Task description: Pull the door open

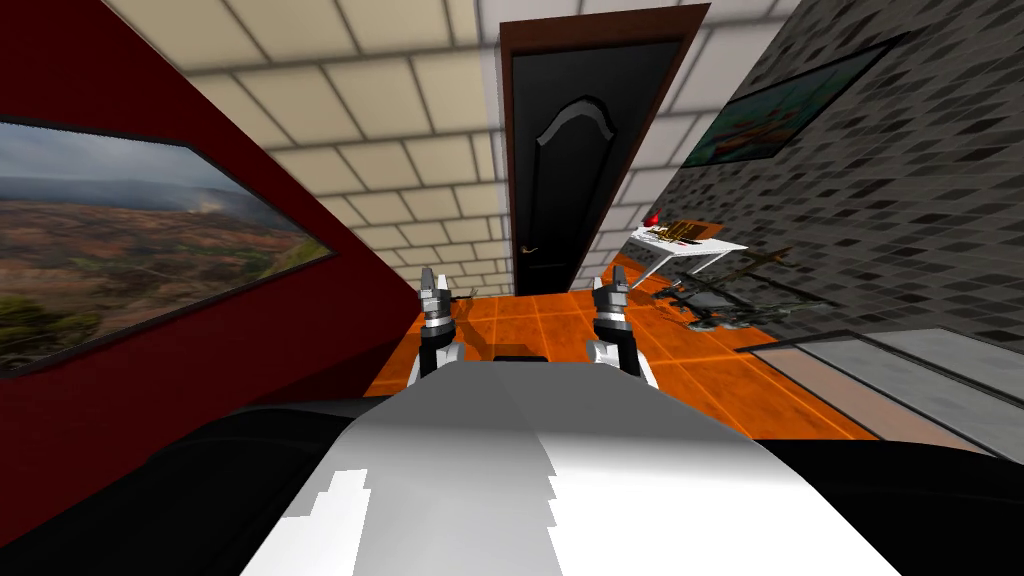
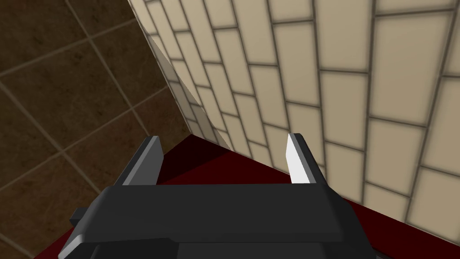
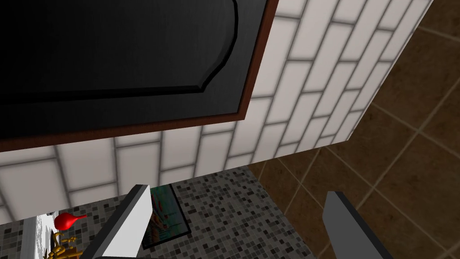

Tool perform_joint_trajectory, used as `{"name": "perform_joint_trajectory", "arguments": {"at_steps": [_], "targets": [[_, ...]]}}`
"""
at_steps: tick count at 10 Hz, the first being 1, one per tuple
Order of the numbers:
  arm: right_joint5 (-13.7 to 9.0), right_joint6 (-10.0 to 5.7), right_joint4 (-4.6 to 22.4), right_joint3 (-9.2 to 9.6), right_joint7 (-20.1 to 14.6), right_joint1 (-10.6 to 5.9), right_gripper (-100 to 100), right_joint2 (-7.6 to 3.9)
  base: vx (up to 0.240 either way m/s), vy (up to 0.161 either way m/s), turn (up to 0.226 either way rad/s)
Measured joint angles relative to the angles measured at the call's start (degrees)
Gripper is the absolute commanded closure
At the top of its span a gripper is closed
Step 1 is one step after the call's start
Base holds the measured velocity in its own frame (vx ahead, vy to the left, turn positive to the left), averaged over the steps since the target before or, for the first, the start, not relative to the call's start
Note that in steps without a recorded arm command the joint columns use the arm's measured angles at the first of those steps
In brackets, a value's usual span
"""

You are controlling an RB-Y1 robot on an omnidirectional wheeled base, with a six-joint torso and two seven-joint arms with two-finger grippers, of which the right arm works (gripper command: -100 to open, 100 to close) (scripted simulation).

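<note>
Left gripper [image 2: 224,158] and right gripper [image 3: 233,220] hovering side by side, fingers of both spread apart, holding nothing. Orange tiled floor [image 1: 540,330] stretching ahead. Black door [image 1: 560,170] sitting closed in brown frame [image 1: 507,150] at far wall, well apart from grippers, small handle [image 1: 531,249] showing near its left edge.

Black door with an arched raised panel [image 1: 575,170], set in a dark red-brown door frame [image 1: 600,30]; brass-coloured handle [image 1: 533,249]. Cream tiled wall [image 1: 400,150] around it, brick pattern, grey joints. Plain dark red wall [image 1: 250,330] on the left. Mosaic wall [image 1: 900,200] on the right, small grey and black squares. Orange square-tiled floor [image 1: 560,330].
</note>
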Motion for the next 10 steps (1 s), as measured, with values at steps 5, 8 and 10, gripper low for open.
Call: {"name": "perform_joint_trajectory", "arguments": {"at_steps": [5,8,10], "targets": [[1.1,-1.22,5.3,-0.76,-1.1,-2.05,-100,-1.11,0.094,0.021,0.026],[1.8,-2.09,8.8,-1.21,-1.8,-3.27,-100,-1.73,0.099,0.033,0.028],[2.2,-2.55,11.0,-1.54,-2.4,-3.98,-100,-2.19,0.101,0.019,0.032]]}}
